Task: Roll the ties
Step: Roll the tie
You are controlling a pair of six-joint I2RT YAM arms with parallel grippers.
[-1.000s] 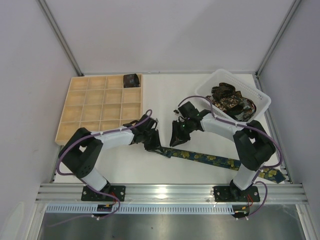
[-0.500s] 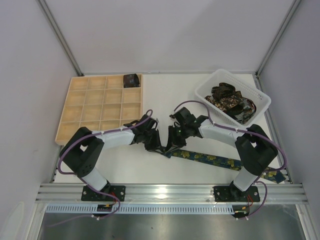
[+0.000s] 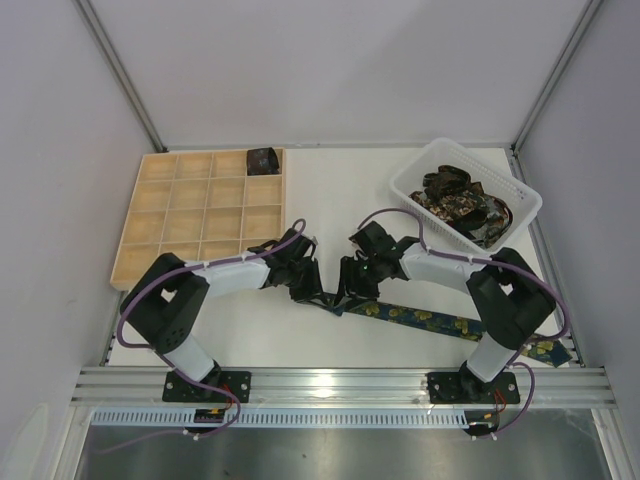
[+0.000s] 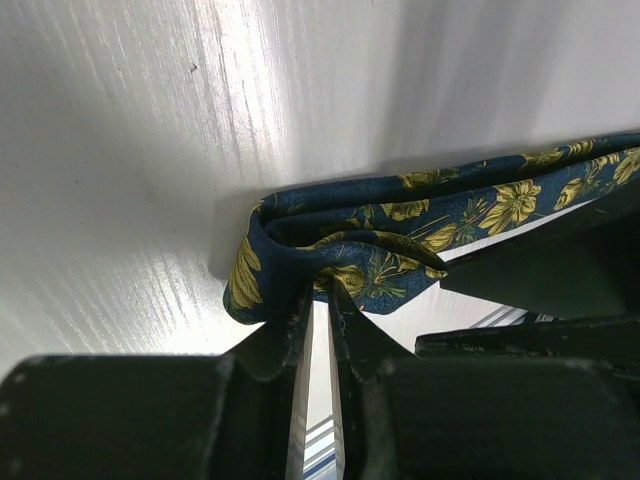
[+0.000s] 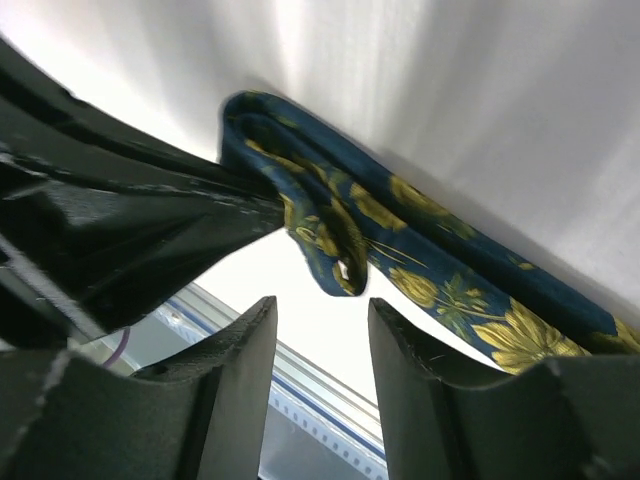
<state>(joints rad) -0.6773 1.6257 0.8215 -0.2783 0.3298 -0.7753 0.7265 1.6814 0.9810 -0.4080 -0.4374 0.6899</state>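
From above: pinching with the left tool the end of a navy flowered tie, laid flat on the counter and trailing away under the right tool, tip to tip beside it; more ties heaped in a basket beyond the right tool. From the left wrist: pressed together on the folded end of the tie. From the right wrist: spread apart at the right tool, gripping nothing, just short of the tie's curled fold.
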